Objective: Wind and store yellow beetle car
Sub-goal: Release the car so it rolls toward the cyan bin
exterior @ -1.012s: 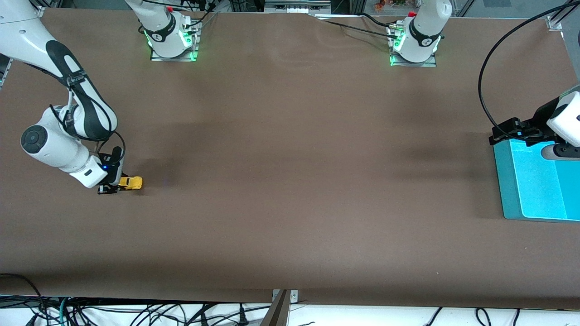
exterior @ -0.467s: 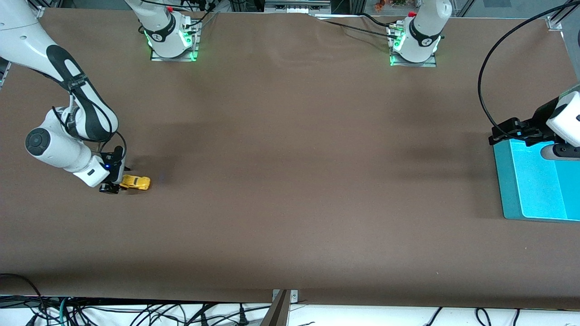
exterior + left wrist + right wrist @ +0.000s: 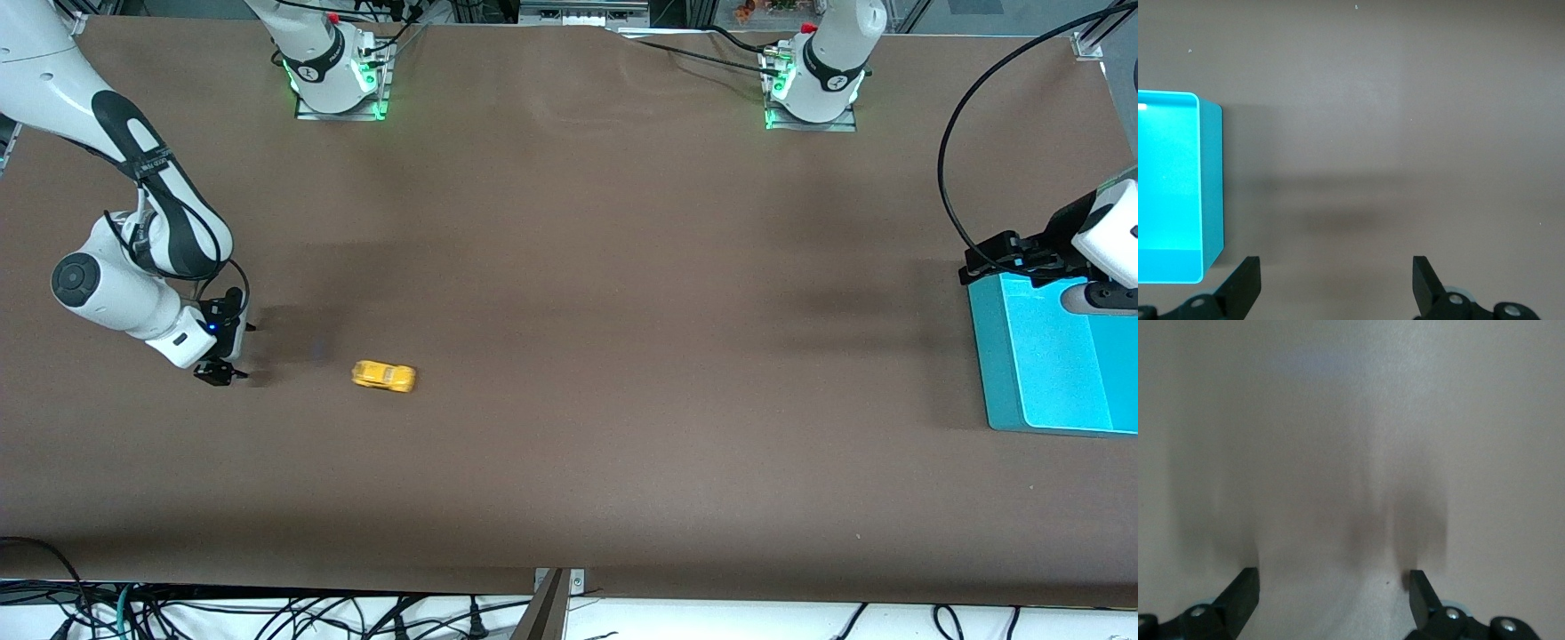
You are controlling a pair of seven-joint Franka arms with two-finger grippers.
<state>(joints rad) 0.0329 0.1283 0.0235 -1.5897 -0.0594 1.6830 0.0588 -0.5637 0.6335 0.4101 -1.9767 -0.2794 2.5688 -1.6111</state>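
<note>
Rolling free since a second ago, the yellow beetle car [image 3: 383, 376] now sits on the brown table [image 3: 587, 356] at 3 o'clock from the right gripper [image 3: 220, 372], whose fingers stand wide and empty low over the table. At the left arm's end, the waiting left gripper [image 3: 1335, 288] hangs spread wide by the teal bin [image 3: 996, 373].

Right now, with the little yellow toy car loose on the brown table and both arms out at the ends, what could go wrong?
1. The small yellow beetle car sits free on the brown table, clear of the open right gripper; if it rolls on, it may run off an edge.
2. The open teal plastic bin is at the left arm's end, so storing means a long carry.
3. The open left gripper hangs beside the bin and could clip its wall.
</note>
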